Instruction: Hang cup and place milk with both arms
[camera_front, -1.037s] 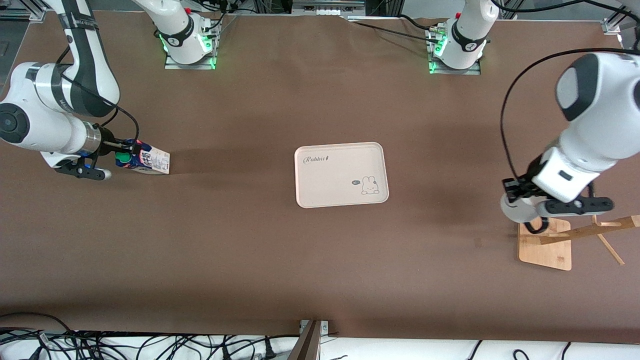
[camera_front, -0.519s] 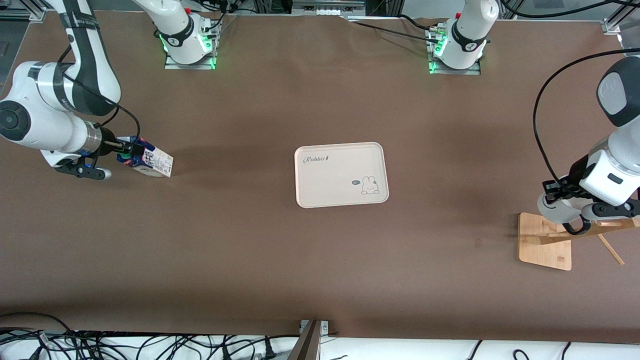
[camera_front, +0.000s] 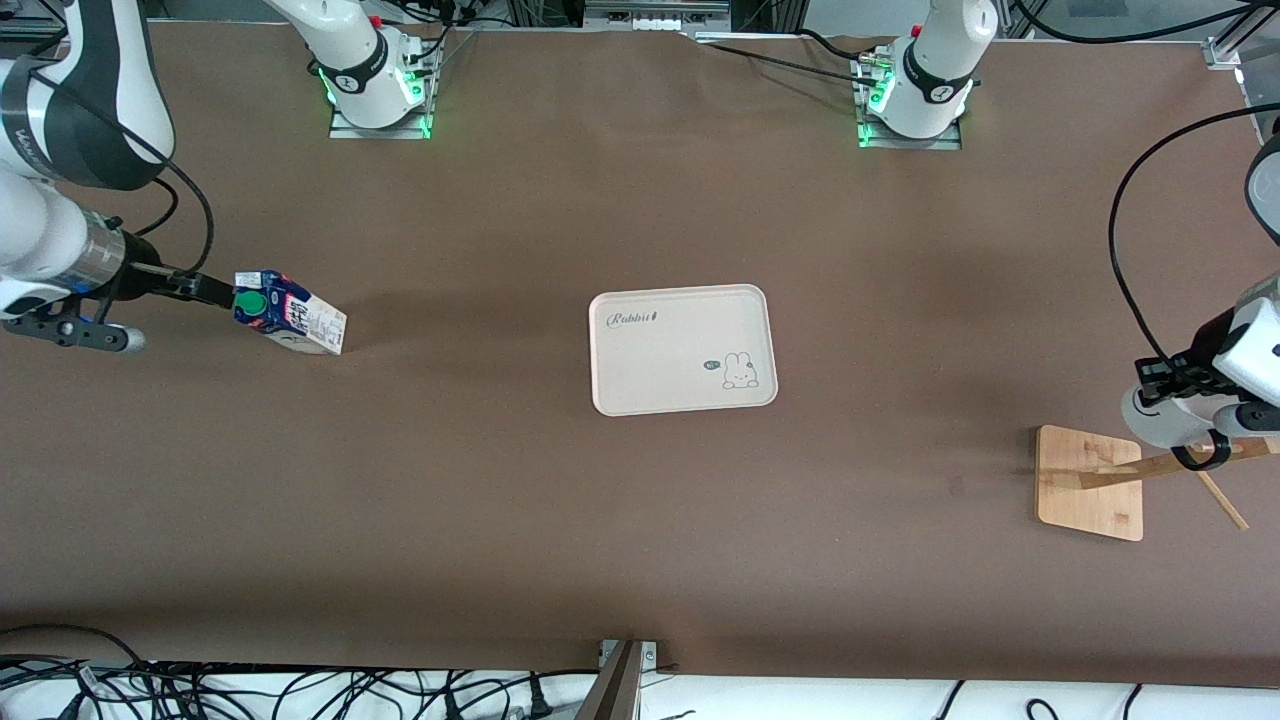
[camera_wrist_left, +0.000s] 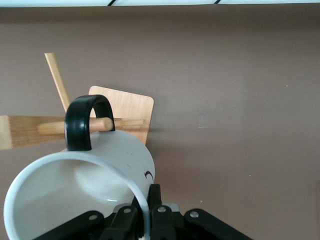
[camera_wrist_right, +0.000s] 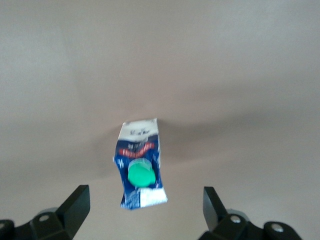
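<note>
Over at the right arm's end of the table, the milk (camera_front: 289, 313) stands upright on the brown table (camera_front: 500, 500), green cap (camera_wrist_right: 140, 176) up toward the right gripper (camera_wrist_right: 145, 212). It's a blue-and-white gable-top carton with red lettering and printed sides. That gripper hangs just off the carton's cap end with its fingers spread wide, gripping nothing.

At the left arm's end, the left gripper (camera_wrist_left: 145, 210) has its fingers clamped on the rim of the cup (camera_wrist_left: 85, 195), a white mug held upright, mouth toward the wrist camera. Its black handle (camera_wrist_left: 85, 122) is looped around a wooden peg (camera_wrist_left: 75, 126) of the cup rack (camera_front: 1090, 480), whose bamboo base sits on the table. A small black mark shows on the mug's side.

Between them, mid-table, lies a pale pink tray (camera_front: 683, 349) with a rabbit drawing.
</note>
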